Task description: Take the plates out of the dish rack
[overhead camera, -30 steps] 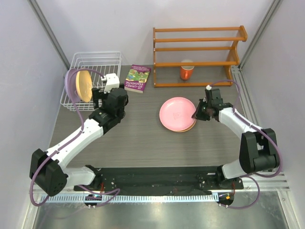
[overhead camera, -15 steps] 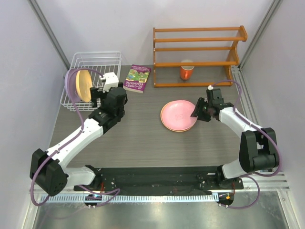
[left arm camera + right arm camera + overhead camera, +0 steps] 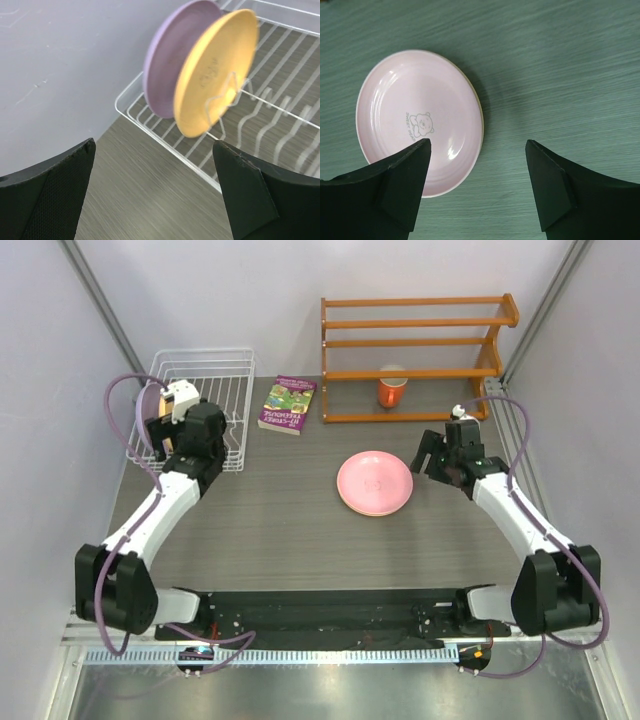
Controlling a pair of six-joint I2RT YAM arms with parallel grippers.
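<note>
Left end effector released, facing yellow plate and lavender plate in dish rack. Right end effector released over pink plate. Book nearby.

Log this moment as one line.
left gripper: open, facing rack | right gripper: open, beside pink plate | in rack: yellow plate, lavender plate

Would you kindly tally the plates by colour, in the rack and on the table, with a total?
Pink plate: 1
Lavender plate: 1
Yellow-orange: 2, the racked plate and the lower plate, only its rim showing under the pink one
Total: 4
</note>
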